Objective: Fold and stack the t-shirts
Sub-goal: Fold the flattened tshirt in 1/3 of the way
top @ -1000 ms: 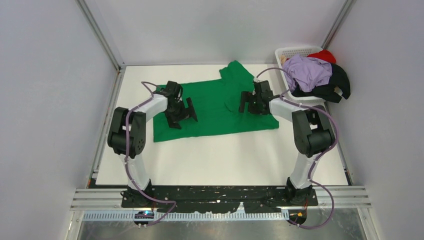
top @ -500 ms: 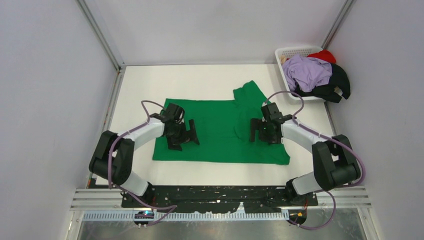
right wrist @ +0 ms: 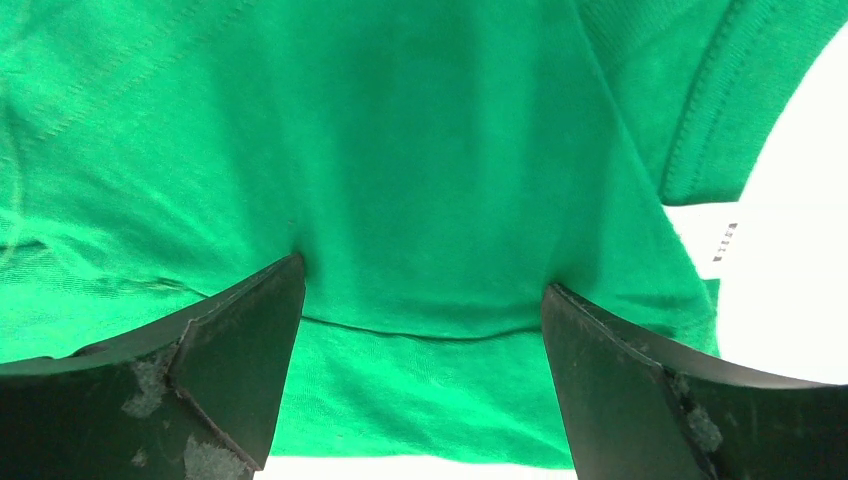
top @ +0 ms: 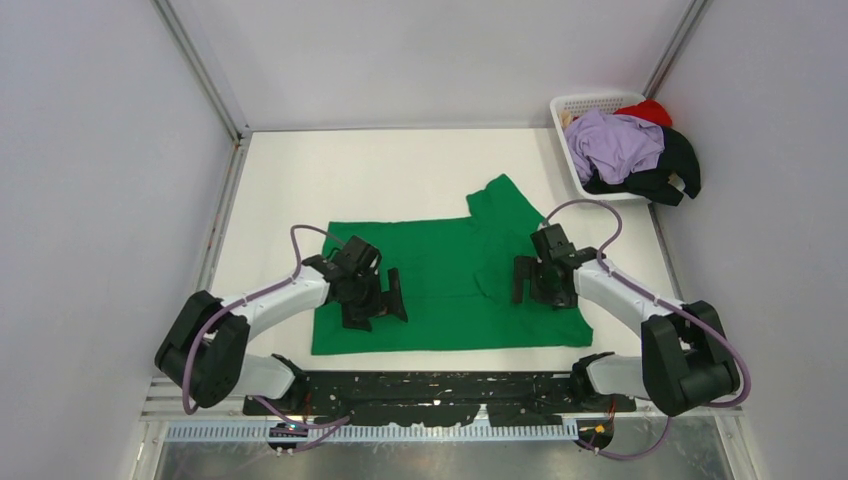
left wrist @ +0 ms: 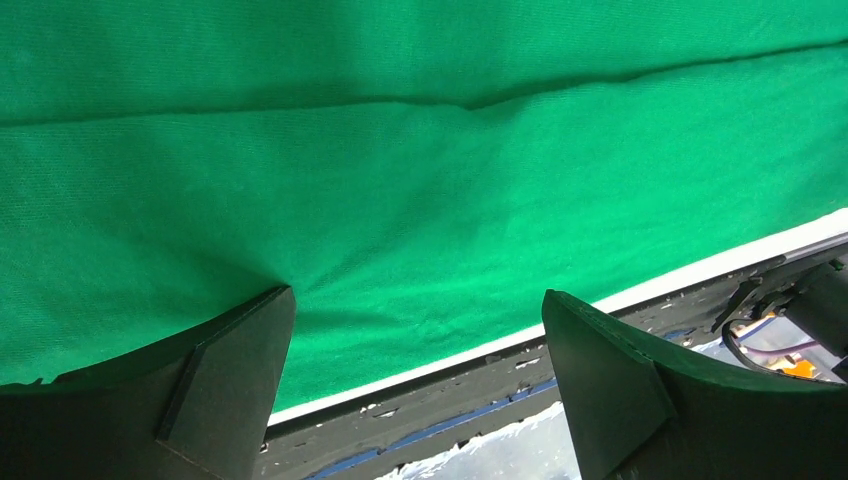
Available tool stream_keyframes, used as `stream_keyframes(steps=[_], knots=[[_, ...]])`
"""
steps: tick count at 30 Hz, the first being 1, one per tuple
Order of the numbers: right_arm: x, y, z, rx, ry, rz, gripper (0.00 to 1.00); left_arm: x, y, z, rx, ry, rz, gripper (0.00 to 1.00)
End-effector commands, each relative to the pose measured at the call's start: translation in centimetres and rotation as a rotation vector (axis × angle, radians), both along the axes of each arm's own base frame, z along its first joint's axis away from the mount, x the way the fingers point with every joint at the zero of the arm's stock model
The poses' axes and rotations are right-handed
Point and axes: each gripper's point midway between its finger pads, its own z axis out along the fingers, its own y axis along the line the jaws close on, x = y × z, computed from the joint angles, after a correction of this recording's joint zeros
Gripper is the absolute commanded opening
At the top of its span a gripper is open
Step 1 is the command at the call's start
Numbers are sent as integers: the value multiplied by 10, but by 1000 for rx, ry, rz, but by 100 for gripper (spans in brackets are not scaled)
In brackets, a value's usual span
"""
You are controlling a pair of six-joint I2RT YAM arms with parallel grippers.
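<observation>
On table (top: 400,170), green t-shirt (top: 450,270), jaws apart

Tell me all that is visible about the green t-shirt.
The green t-shirt is plain knit cloth, spread nearly flat on the white table near its front edge, with few wrinkles. One short sleeve sticks out toward the far right. The left gripper and right gripper, both open, press on it.

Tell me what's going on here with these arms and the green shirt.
Both arms are working the green t-shirt, spread flat near the front edge of the table. The left gripper and right gripper are open, fingers pressing on the cloth at its left and right sides. The lilac, black and red shirts wait in the white basket.
</observation>
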Motion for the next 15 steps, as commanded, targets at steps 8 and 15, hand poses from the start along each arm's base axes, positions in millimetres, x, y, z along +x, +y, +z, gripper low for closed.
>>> stream_keyframes(steps=[8, 15], knots=[[22, -5, 38, -2, -166, -35, 95, 5, -7, 33, -43, -66, -24, 100], [71, 11, 109, 89, -489, 4, 96, 73, 9, 86, 8, -285, 52, 100]])
